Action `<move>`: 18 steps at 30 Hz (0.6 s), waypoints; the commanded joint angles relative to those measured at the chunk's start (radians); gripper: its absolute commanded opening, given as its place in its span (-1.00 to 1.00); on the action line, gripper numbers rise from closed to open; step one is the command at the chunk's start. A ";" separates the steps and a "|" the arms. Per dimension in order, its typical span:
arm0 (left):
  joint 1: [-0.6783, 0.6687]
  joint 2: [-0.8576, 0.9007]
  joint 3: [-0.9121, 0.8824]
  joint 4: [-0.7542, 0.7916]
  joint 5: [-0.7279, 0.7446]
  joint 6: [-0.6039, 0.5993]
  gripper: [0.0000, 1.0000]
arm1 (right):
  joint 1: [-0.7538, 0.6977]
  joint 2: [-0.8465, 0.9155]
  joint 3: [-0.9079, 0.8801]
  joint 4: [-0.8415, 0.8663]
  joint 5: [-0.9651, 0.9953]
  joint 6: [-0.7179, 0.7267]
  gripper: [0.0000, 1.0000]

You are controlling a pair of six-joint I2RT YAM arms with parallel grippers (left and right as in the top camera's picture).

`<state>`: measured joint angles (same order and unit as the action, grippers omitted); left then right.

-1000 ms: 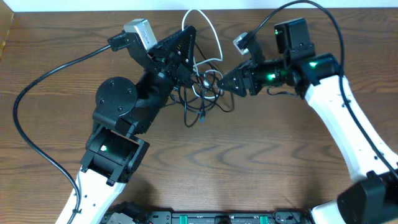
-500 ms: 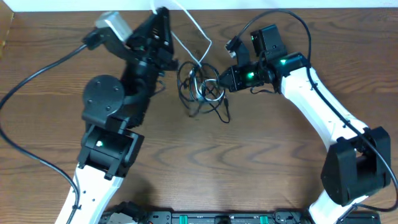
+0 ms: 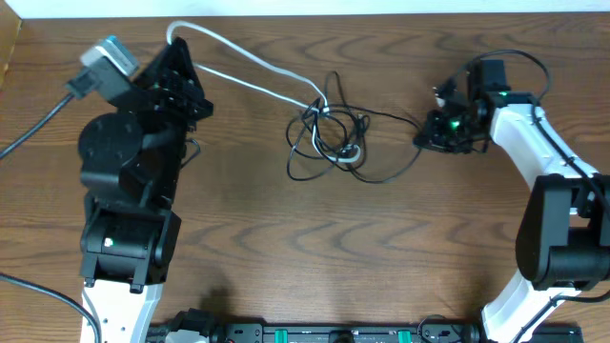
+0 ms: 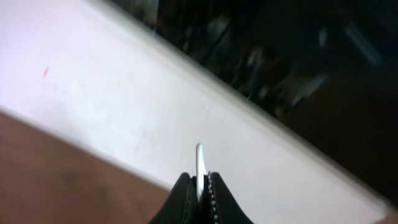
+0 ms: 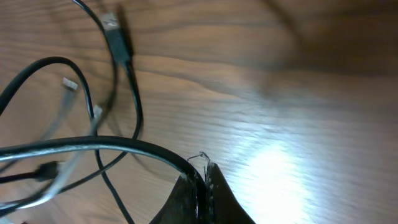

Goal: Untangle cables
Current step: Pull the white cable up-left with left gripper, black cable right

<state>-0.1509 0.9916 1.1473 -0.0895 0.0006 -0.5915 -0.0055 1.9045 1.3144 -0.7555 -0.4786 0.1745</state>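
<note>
Brown wooden bench (image 3: 286,248) is seen from above, with the cables (image 3: 329,143) tangled near its centre. The white cable (image 3: 248,59) is pinched by the left claw (image 4: 199,182) at ten o'clock. A black cable (image 5: 93,146) is clamped by the right claw (image 5: 200,175) at three o'clock.

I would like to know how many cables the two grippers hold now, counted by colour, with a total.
white cable: 1, pinched in the left gripper
black cable: 1, pinched in the right gripper
Total held: 2
</note>
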 commanded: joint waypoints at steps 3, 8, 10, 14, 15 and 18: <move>0.011 0.017 0.018 -0.135 0.013 0.246 -0.85 | -0.128 0.005 0.040 -0.104 0.206 -0.018 -0.98; 0.011 0.041 0.018 -0.087 -0.095 0.370 -0.85 | -0.210 0.005 0.098 -0.206 0.344 -0.006 -0.97; 0.010 0.038 0.018 -0.014 -0.087 0.373 -0.85 | -0.218 0.005 0.097 -0.229 0.364 -0.007 -0.97; 0.010 0.027 0.027 0.157 0.000 0.346 -0.85 | -0.196 0.006 0.097 -0.243 0.368 -0.015 -0.97; 0.010 0.025 0.037 0.169 0.000 0.332 -0.85 | -0.190 0.006 0.096 -0.244 0.363 -0.028 -0.98; 0.010 0.020 0.063 0.135 0.129 0.271 -0.85 | -0.155 0.006 0.097 -0.248 0.146 -0.238 -0.90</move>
<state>-0.1493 1.0332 1.1610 0.0586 0.0238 -0.2619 -0.1864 1.9053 1.3960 -1.0000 -0.1829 0.1127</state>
